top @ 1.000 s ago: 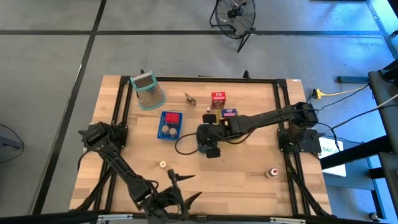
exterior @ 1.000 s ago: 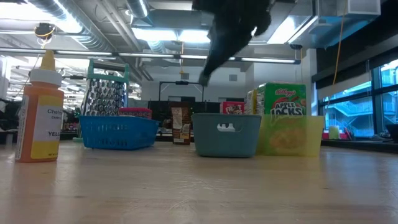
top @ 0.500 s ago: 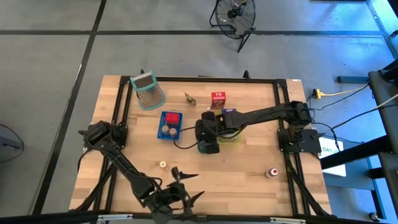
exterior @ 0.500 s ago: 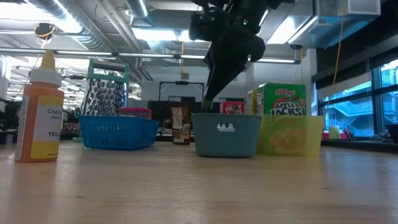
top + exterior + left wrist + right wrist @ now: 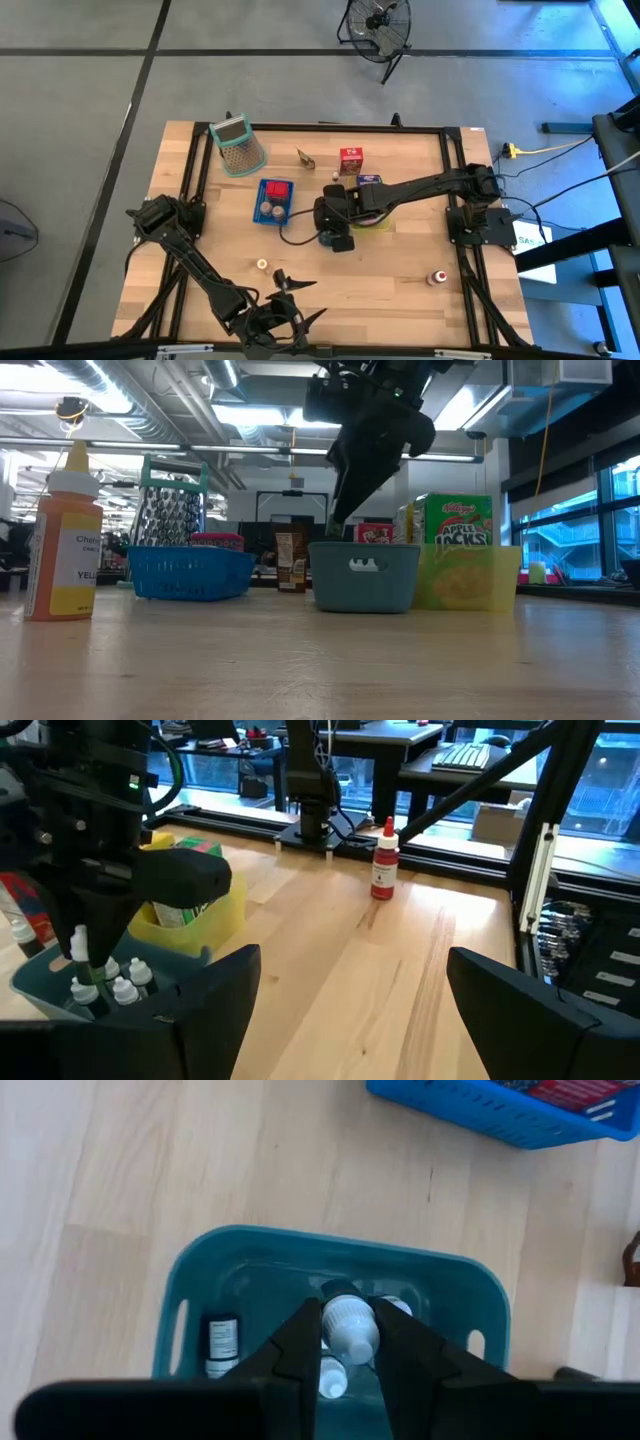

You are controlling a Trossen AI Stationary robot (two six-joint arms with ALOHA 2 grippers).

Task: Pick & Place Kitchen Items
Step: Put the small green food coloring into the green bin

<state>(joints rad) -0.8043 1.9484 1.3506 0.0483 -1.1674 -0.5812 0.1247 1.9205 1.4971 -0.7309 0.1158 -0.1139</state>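
Directly above the grey-blue tray (image 5: pixel 330 1270), right gripper (image 5: pixel 345 1342) clamps a white-capped bottle (image 5: pixel 350 1328) among other small bottles (image 5: pixel 221 1338).

We read "Kellogg's APPLE JACKS" on the green cereal box (image 5: pixel 452 520) standing inside the yellow tray (image 5: pixel 468 577) in the low view. The orange squeeze bottle (image 5: pixel 63 543) carries a white label with letters cut off: "Cha…" and "YEL…". Other labels are too small to read.
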